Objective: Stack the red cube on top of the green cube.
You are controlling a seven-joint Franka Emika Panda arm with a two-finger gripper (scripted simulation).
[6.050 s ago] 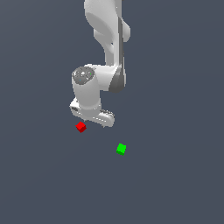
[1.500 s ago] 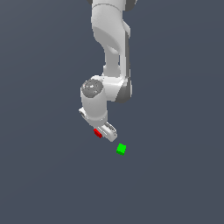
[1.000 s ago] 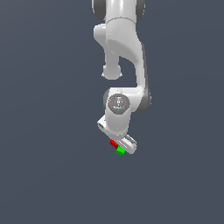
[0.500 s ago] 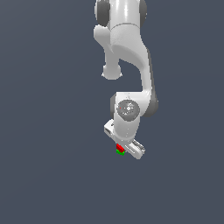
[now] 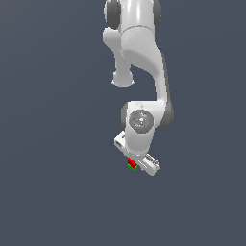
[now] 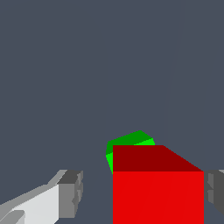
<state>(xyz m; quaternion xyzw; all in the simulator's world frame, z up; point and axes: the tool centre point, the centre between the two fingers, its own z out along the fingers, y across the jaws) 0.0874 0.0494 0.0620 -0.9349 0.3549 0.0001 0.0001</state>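
The red cube [image 5: 130, 162] sits directly on the green cube [image 5: 132, 167] in the exterior view, right under the white hand. In the wrist view the red cube [image 6: 157, 188] is between the fingers and hides most of the green cube [image 6: 129, 141], which shows just behind it. My gripper [image 6: 144, 192] straddles the red cube. One grey finger pad [image 6: 72, 192] stands clearly apart from the cube, and the other pad [image 6: 215, 191] is close to its far side. The jaws look open around it. In the exterior view the gripper [image 5: 138, 163] is low over the stack.
A plain dark grey floor [image 5: 57, 192] lies all around the two cubes. The white arm [image 5: 139, 62] rises above the stack in the exterior view. Nothing else is in view.
The arm carried the red cube toward the exterior view's right and down to the green cube. In the last half second the hand turned slightly above the stack.
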